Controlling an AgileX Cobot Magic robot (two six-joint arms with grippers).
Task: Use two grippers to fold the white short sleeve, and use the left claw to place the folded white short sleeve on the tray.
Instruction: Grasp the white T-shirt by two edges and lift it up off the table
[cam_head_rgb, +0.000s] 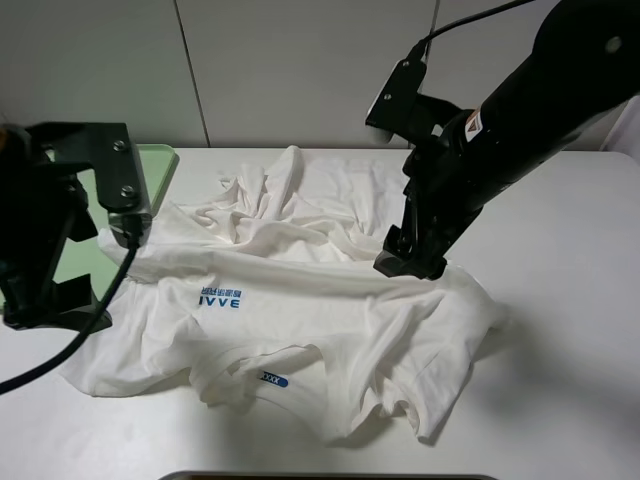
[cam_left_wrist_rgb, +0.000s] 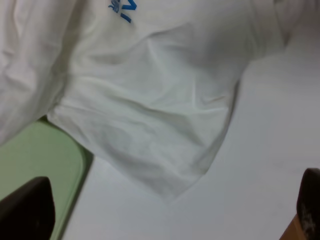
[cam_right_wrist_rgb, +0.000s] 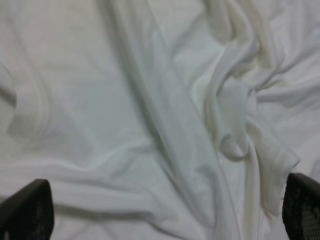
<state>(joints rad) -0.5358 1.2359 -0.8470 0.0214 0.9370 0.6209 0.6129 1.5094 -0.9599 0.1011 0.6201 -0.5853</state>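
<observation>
The white short sleeve (cam_head_rgb: 300, 300) lies crumpled and spread over the middle of the table, its blue print (cam_head_rgb: 219, 297) and blue neck label (cam_head_rgb: 274, 380) facing up. The pale green tray (cam_head_rgb: 160, 165) sits at the far left, partly under the shirt's left edge and partly hidden by the left arm. My left gripper (cam_head_rgb: 45, 305) hangs open above the table beside the shirt's left sleeve (cam_left_wrist_rgb: 150, 130), holding nothing. My right gripper (cam_head_rgb: 410, 262) is open, well above the shirt's bunched right part (cam_right_wrist_rgb: 235, 115). Both its fingertips (cam_right_wrist_rgb: 27, 212) are spread wide over the cloth.
The white table (cam_head_rgb: 570, 260) shows bare surface right of the shirt and along the front left. A pale wall runs behind the table. A dark edge (cam_head_rgb: 330, 477) shows at the table's front. In the left wrist view the tray's corner (cam_left_wrist_rgb: 45, 155) peeks from under the sleeve.
</observation>
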